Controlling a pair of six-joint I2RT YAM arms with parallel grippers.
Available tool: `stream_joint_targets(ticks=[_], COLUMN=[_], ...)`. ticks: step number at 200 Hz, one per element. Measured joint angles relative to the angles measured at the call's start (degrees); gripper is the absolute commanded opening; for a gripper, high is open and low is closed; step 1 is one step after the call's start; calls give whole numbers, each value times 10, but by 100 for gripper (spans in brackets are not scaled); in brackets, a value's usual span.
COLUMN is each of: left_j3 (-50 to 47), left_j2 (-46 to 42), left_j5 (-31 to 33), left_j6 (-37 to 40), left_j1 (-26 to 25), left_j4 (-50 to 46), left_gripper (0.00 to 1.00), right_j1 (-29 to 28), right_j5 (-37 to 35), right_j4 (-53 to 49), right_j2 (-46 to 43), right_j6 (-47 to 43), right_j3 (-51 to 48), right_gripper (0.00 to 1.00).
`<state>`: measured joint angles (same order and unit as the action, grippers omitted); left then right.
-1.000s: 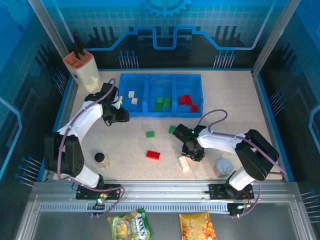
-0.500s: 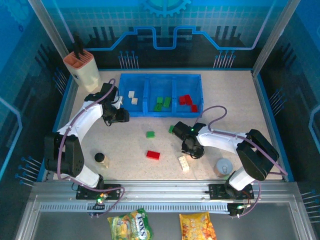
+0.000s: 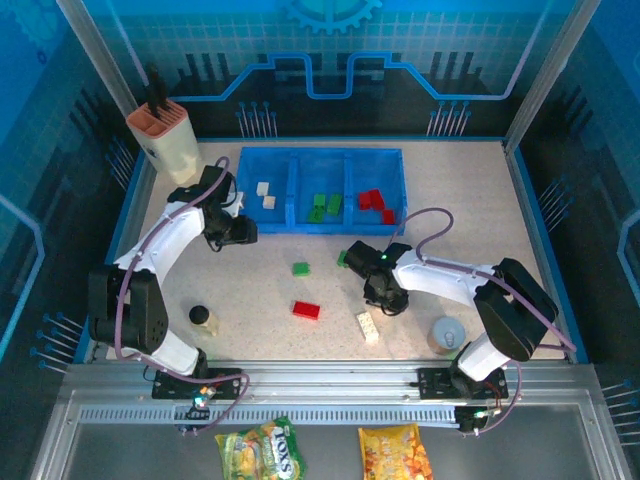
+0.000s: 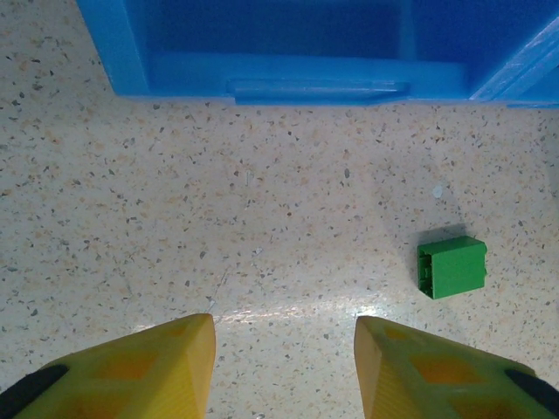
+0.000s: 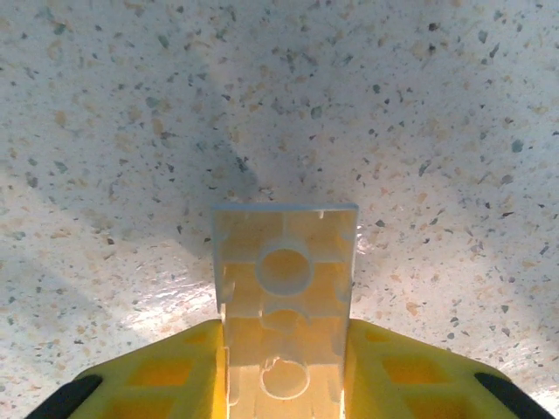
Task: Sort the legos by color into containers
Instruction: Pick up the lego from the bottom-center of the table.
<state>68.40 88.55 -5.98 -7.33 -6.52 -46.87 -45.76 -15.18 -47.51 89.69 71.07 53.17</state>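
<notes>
Cream brick point(image 5: 285, 253) is seen clamped between the fingers of the right gripper point(image 5: 285, 332), over the table point(image 5: 419, 105). Left gripper point(image 4: 284, 349) is held near the tray point(image 4: 306, 83), jaws parted and empty, with a green brick point(image 4: 452, 267) lying on the table close by.

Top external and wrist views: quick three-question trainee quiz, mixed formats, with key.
1. True or false: the right pincer is closed on a cream brick.
2. In the top view, which compartment of the blue tray holds the red bricks? A) left B) middle C) right
3. Fill in: the loose brick ahead of the left pincer is ____.
Key: 1 true; 2 C; 3 green.
</notes>
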Motion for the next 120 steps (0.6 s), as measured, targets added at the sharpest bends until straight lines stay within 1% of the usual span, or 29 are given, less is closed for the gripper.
stream_joint_targets(ticks=[36,63,93,120], left_j3=[0,-3,-8,-11], left_j2=[0,-1,-10,-30], left_j5=[0,1,1,1], left_j6=[0,0,-2,-2], left_j1=[2,4,12,28], left_j4=[3,10,13,20], left_gripper=[47,47,48,47], right_j1=[0,-7,-23,-40], right_j5=[-6,-12,-20,-26], right_j4=[-6,-14,-22,-24], right_j2=[0,0,8,44], right_j6=[-18,-47,-84,-122], right_j3=[12,42,105,180], right_gripper=[37,38,38,38])
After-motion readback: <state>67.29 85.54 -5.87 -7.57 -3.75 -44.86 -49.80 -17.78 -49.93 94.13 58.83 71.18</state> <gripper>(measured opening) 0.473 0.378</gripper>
